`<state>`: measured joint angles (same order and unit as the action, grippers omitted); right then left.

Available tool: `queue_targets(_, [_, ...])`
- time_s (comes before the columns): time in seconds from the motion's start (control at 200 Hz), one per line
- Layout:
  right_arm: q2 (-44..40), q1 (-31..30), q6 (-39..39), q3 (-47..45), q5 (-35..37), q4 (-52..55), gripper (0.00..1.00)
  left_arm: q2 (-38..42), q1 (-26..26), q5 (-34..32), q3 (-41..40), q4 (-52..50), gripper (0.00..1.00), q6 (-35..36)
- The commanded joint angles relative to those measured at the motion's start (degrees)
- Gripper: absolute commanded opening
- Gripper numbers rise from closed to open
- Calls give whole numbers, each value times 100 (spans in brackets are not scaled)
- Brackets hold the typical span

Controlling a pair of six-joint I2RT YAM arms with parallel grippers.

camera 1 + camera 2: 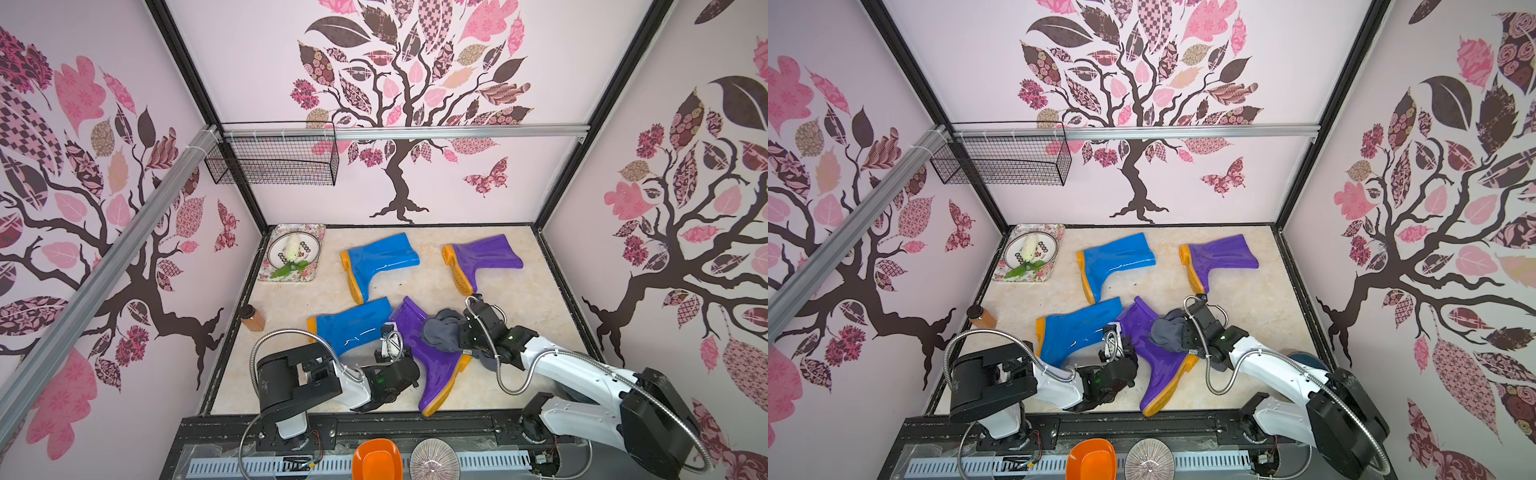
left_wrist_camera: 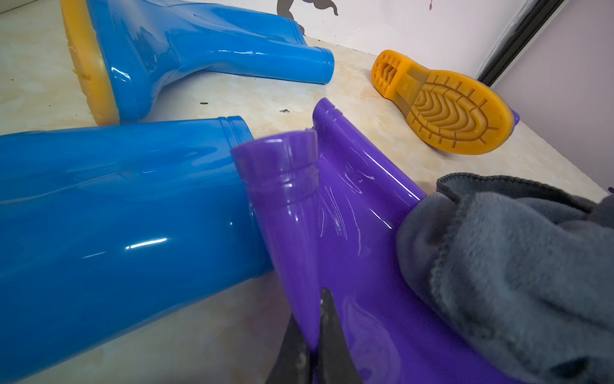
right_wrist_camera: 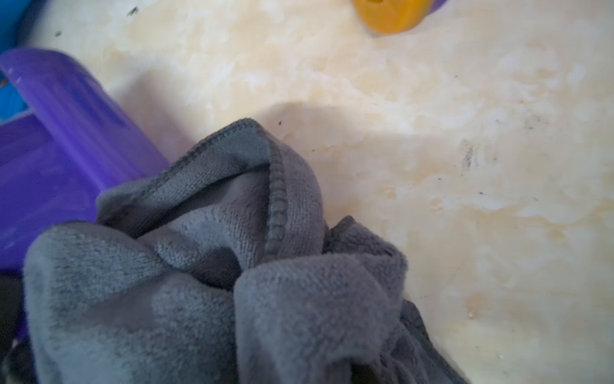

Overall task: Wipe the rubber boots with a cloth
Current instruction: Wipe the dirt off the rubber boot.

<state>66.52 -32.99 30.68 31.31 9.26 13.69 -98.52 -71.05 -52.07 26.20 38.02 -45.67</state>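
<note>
Four rubber boots lie on their sides on the marble floor. Two are at the back, blue (image 1: 378,259) and purple (image 1: 484,255). In front lie a blue boot (image 1: 353,326) and a purple boot (image 1: 432,365) (image 2: 349,232), shafts touching. My left gripper (image 1: 394,334) (image 2: 310,306) is shut on the folded edge of the near purple boot's shaft. The dark grey cloth (image 1: 442,330) (image 3: 199,282) is bunched on that boot's shaft, gathered into my right gripper (image 1: 459,332), whose jaws it hides.
A floral tray (image 1: 270,272) with a plate sits in the back left corner. An amber bottle (image 1: 253,319) stands by the left wall. A wire basket (image 1: 274,162) hangs above. An orange bowl (image 1: 377,459) and a ribbed dish (image 1: 434,459) sit outside the front rail.
</note>
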Motion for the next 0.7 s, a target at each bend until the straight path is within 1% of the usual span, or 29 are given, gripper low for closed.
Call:
queue_targets(0.0, [188,735,27,-109,-282,-272,17,21,-23,-310,122,131,0,-30])
queue_targets(0.045, [269,884,34,-73,-430,-369,14,24,-27,-320,122,135,0,-38])
queue_targets(0.17, [721,896,-5,109,-726,-594,4,17,-49,-337,112,135,0,-99])
queue_targets(0.23, [917,896,-24,284,-1029,-434,0,22,-58,-352,98,135,0,-121])
queue_targets(0.28, [946,822,-72,434,-1244,-239,0,51,-65,-364,103,135,0,-118])
queue_targets(0.325, [758,744,35,425,-1423,-160,0,75,-64,-392,94,127,0,-142])
queue_targets(0.41, [24,619,390,162,-1768,-167,0,95,-68,-426,74,128,0,-174])
queue_targets(0.54, [-973,298,747,140,-1672,242,0,37,-75,-397,105,149,0,-277])
queue_targets(0.64, [-1211,159,858,69,-1815,285,0,-19,-70,-345,147,171,0,-300])
queue_targets(0.695, [-1168,170,876,-224,-1671,89,0,6,-68,-341,144,162,0,-309])
